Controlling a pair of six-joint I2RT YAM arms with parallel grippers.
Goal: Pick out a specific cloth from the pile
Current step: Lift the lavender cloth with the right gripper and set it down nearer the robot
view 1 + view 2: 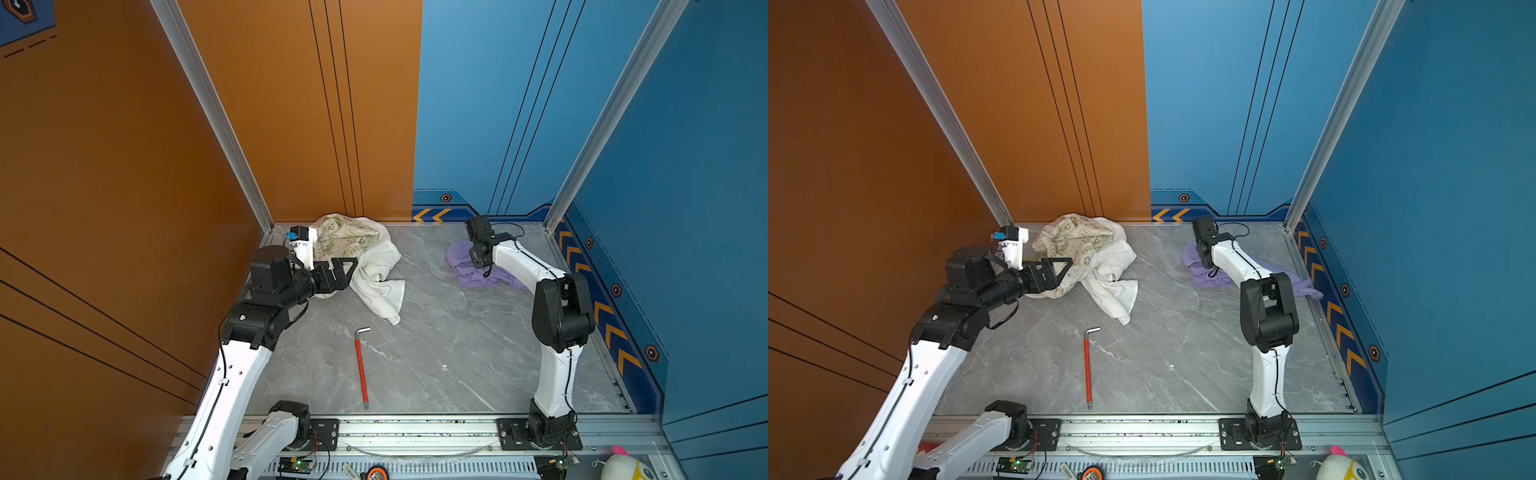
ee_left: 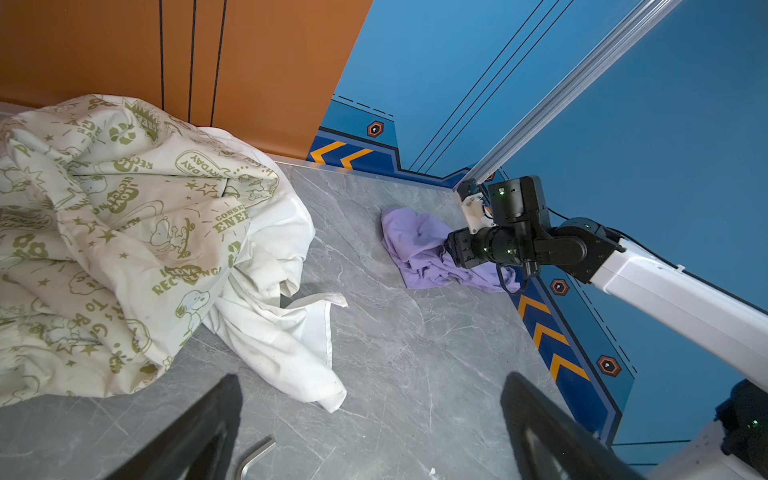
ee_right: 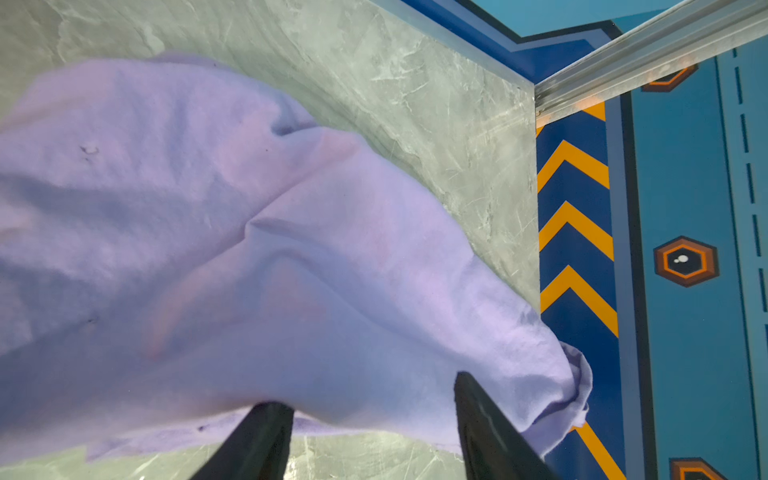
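If judged from layout alone, stage: cloth (image 1: 458,258) lying clear of pile (image 1: 361,253), so picking-out largely done; final let-go or re-grip unclear.
Cloth position: crumpled at the far right of the surface (image 1: 436,357), well apart from the pile, one tail reaching toward the chevron skirting (image 3: 573,232).
Pile position: far left corner, cream cloth (image 2: 104,208) heaped over white cloth (image 2: 274,332).
Right jaws: part-open, tips at the cloth's near edge in the right wrist view; no fold seen pinched between.
Left jaws: spread wide, empty, hovering high over the table.
Risk, thin grab: closing on a flat single layer likely to slip off, or to scrape the surface if pressed lower.
Risk, wall: little room beside the skirting; knock possible on any reach further right.
Risk, trailing tail: loose end near the skirting apt to drag or fold under on a lift.
Risk, left side: wide jaws well above the white cloth, liable to catch and pull it only if lowered.
Risk, stray tool: red-handled hex key (image 1: 360,370) mid-surface, sweepable by a dragged cloth.
Readable print, cream cloth: "I LOVE RECYCLING", partial "CONSE… ENER…", upside-down "…RYDAY", plus recycling symbols and a cartoon beagle.
Print on cloth: none, plain lavender.
Brands on arms: none legible.
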